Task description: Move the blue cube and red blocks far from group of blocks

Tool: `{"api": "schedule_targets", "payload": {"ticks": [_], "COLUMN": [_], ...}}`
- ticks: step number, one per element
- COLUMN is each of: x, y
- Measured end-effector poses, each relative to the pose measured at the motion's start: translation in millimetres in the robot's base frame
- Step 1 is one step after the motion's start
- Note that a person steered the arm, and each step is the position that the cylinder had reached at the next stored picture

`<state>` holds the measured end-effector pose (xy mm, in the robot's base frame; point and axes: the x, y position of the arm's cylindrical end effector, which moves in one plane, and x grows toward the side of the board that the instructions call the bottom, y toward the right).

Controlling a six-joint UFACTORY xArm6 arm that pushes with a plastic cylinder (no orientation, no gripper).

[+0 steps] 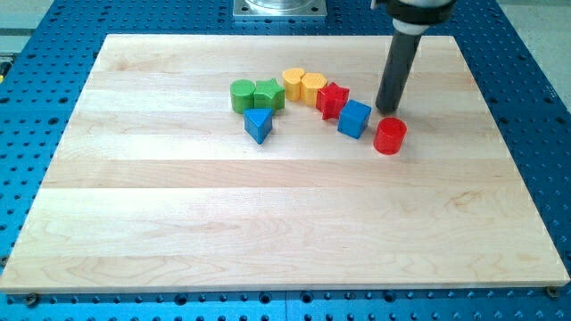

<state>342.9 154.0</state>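
The blue cube (354,119) lies right of centre on the wooden board (268,223), touching a red star-shaped block (333,98) at its upper left. A red cylinder (390,135) stands just to the cube's right, slightly lower. My tip (387,109) is behind the red cylinder and to the right of the blue cube, a small gap from both. To the left lie a yellow cylinder (313,87), a yellow block (293,85), a green star-shaped block (268,94), a green cylinder (242,94) and a blue triangular block (258,125).
The board sits on a blue perforated table (36,134). The robot's metal base plate (279,8) is at the view's top centre. The arm's dark body (415,11) hangs over the board's top right.
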Motion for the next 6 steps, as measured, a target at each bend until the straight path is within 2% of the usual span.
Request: {"api": "schedule_targets", "payload": {"ticks": [4,5,6], "x": [2,13,40], "y": [-143,-132,-85]}}
